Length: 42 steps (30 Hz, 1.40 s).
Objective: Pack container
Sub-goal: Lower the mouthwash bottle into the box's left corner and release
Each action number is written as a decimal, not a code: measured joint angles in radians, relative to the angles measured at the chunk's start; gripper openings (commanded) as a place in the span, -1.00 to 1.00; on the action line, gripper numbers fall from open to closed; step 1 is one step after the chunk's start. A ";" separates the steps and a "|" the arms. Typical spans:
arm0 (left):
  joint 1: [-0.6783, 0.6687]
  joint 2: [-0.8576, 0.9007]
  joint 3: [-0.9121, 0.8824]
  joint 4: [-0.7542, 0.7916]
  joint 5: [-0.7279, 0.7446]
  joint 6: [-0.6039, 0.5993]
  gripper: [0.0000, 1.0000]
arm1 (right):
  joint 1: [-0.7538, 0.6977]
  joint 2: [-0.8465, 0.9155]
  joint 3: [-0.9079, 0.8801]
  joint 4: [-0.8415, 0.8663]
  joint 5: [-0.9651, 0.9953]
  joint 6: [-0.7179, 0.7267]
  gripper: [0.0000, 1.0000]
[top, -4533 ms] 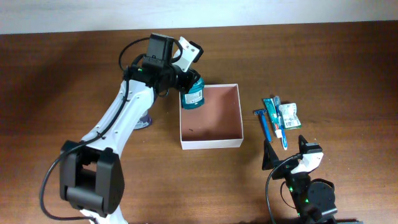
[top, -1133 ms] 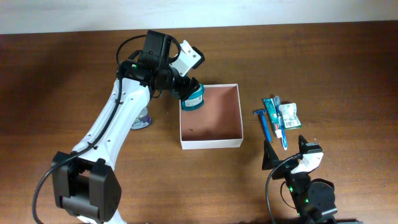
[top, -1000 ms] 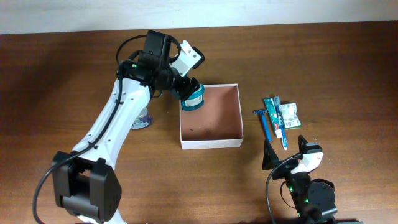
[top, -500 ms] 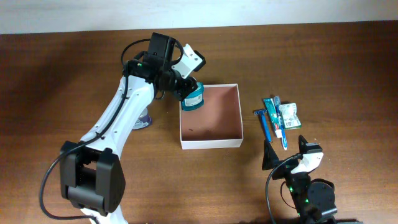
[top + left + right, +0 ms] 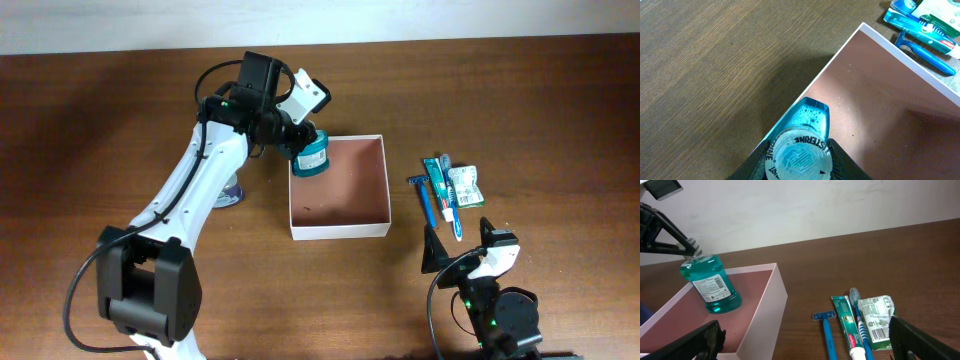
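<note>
The container [image 5: 338, 231] is a square white-walled box with a brownish-pink floor, mid-table; it also shows in the left wrist view [image 5: 900, 65] and the right wrist view [image 5: 771, 305]. My left gripper [image 5: 298, 135] is shut on the cap of a teal mouthwash bottle [image 5: 311, 156], holding it over the container's far-left corner. The bottle [image 5: 800, 147] fills the bottom of the left wrist view and stands tilted in the right wrist view [image 5: 710, 285]. My right gripper [image 5: 458, 245] is open and empty, near the front edge.
Right of the container lie a blue razor [image 5: 423, 198], a toothpaste tube [image 5: 440, 183], a toothbrush [image 5: 452, 200] and a small green-white packet [image 5: 465, 186]. A small bluish object [image 5: 229, 195] sits left of the container, partly under my left arm.
The left arm shifted slightly with the bottle, staying over the container's far-left corner. The right arm has not moved.
</note>
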State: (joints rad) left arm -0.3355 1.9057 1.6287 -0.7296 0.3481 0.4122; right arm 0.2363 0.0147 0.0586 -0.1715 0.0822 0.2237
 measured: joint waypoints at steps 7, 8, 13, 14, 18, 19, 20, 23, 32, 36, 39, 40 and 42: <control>0.000 0.000 0.000 0.002 0.048 0.055 -0.65 | 0.000 0.000 0.000 0.000 0.000 0.001 0.97; 0.000 0.000 0.000 0.002 0.061 0.068 -0.65 | 0.000 0.000 0.000 0.000 0.000 0.000 0.96; -0.002 0.000 0.000 0.001 0.097 0.127 -0.65 | 0.000 0.000 0.000 0.000 0.000 0.000 0.97; -0.002 0.000 0.000 0.001 0.099 0.136 -0.64 | 0.000 0.000 0.000 0.000 0.000 0.000 0.97; -0.002 0.000 0.000 0.001 0.102 0.171 -0.50 | 0.000 0.000 0.000 0.000 0.000 0.001 0.97; -0.002 0.000 0.000 0.001 0.102 0.175 -0.49 | 0.000 0.000 0.000 0.000 0.000 0.000 0.97; -0.002 0.000 0.000 0.001 0.102 0.177 -0.48 | 0.000 0.000 0.000 0.000 0.000 0.000 0.97; -0.002 0.000 0.000 0.001 0.101 0.183 -0.48 | 0.000 0.000 0.000 0.000 0.000 0.001 0.97; -0.002 0.001 -0.001 -0.029 0.100 0.194 -0.47 | 0.000 0.000 0.000 0.000 0.000 0.000 0.97; -0.002 0.001 -0.001 -0.031 0.100 0.194 -0.48 | 0.000 0.000 0.000 0.000 0.000 0.000 0.97; -0.002 0.002 -0.001 -0.033 0.100 0.194 -0.24 | 0.000 0.000 0.000 0.000 0.000 0.000 0.97; -0.002 0.002 -0.001 -0.036 0.100 0.195 -0.17 | 0.000 0.000 0.000 0.000 0.000 0.000 0.97; -0.002 0.002 -0.001 -0.038 0.101 0.198 -0.15 | 0.000 0.000 0.000 0.000 0.000 0.000 0.97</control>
State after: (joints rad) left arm -0.3374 1.9072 1.6279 -0.7673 0.4496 0.6106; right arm 0.2363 0.0147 0.0586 -0.1715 0.0822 0.2241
